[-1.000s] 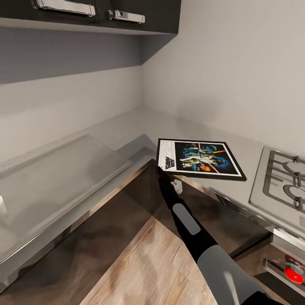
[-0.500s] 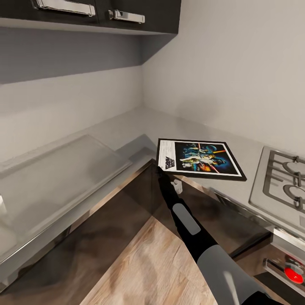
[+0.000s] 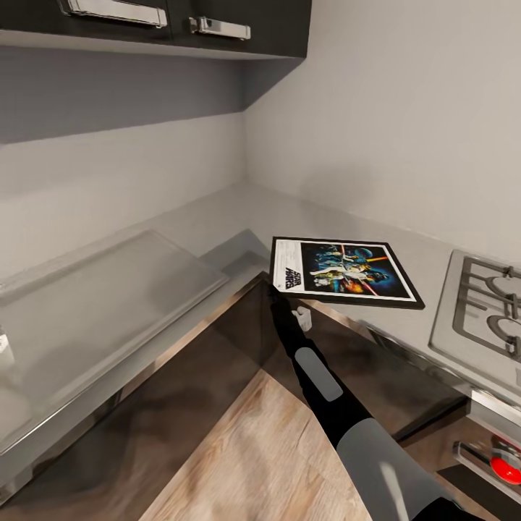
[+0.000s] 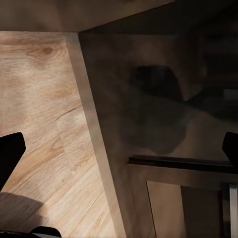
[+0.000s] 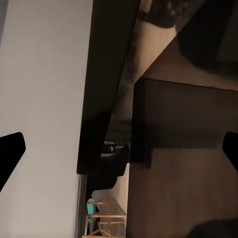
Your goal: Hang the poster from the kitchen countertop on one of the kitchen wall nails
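We note open grey surface (image 3: 217, 217) behind and to the left of the poster (image 3: 344, 271), up to the two bare walls meeting at the corner. To its right the steel hob (image 3: 481, 307) with raised grey grates stands near, limiting room there. Overhead, dark wall cabinets (image 3: 181, 25) overhang the left run; below the poster's front edge, the right arm (image 3: 318, 383) reaches up along glossy cabinet fronts (image 3: 217, 362).

Plain grey walls (image 3: 376, 101), dark wall cabinets (image 3: 239, 22), wood-plank floor (image 3: 275, 463)
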